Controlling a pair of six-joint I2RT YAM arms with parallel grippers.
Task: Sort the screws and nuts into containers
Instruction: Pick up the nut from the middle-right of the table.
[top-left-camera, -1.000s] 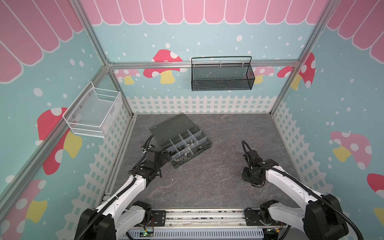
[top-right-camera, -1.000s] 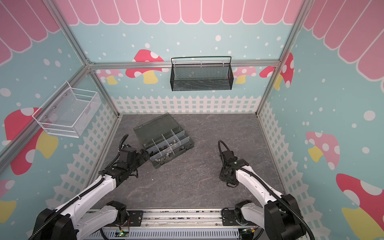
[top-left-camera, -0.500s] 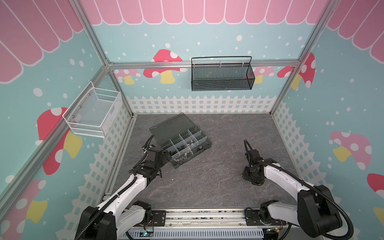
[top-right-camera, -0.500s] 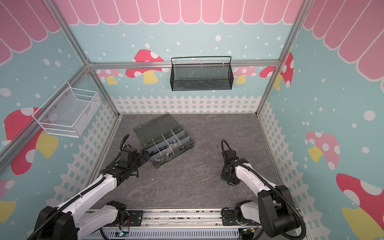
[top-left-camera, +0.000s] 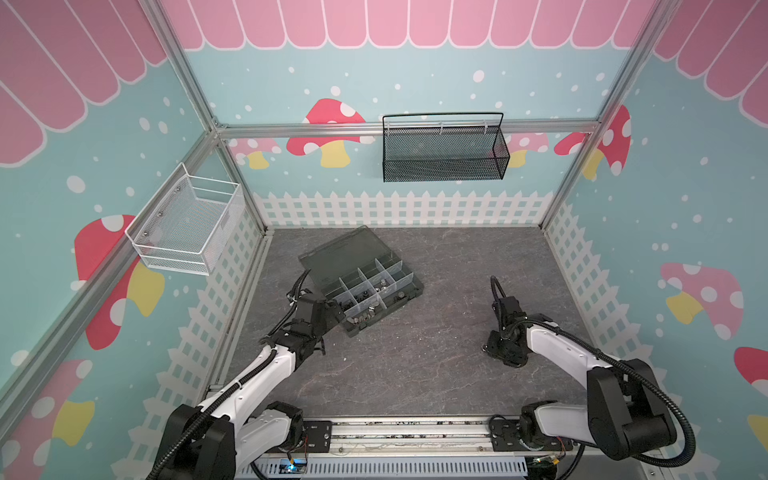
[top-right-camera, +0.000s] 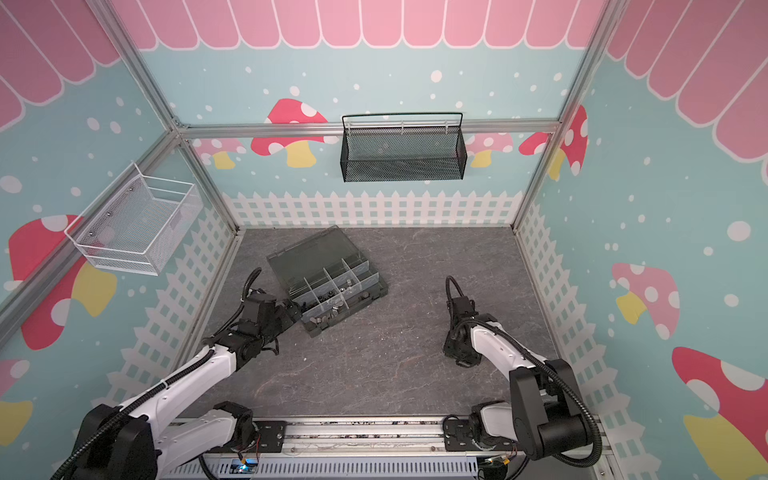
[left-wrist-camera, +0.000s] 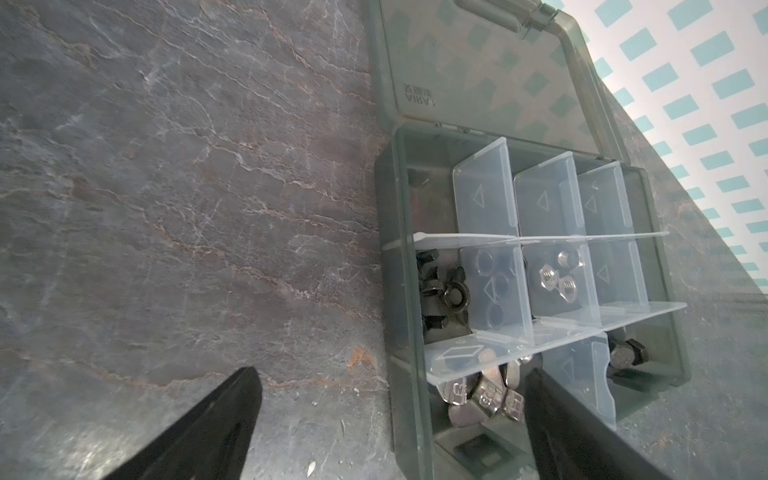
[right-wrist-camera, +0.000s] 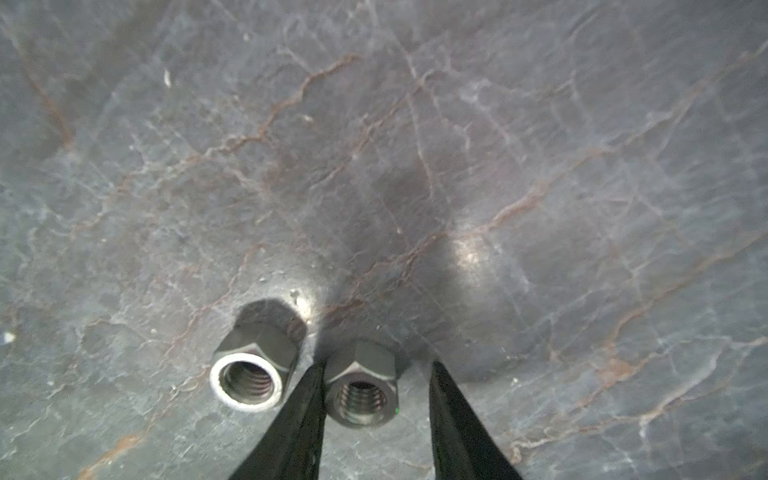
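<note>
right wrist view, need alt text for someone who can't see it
Two silver hex nuts lie side by side on a grey marbled tabletop. The right gripper has its two black fingers down around the nearer nut, with a gap on one side; the other nut sits just outside them.

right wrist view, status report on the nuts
Right end effector open, straddling a silver hex nut on the table; one finger touches it. Second silver nut beside, outside. Left end effector open at grey organizer box.

Left claw (left-wrist-camera: 390, 382) gapes wide, arm stretched forward; right claw (right-wrist-camera: 376, 374) points down, jaws partly parted.
</note>
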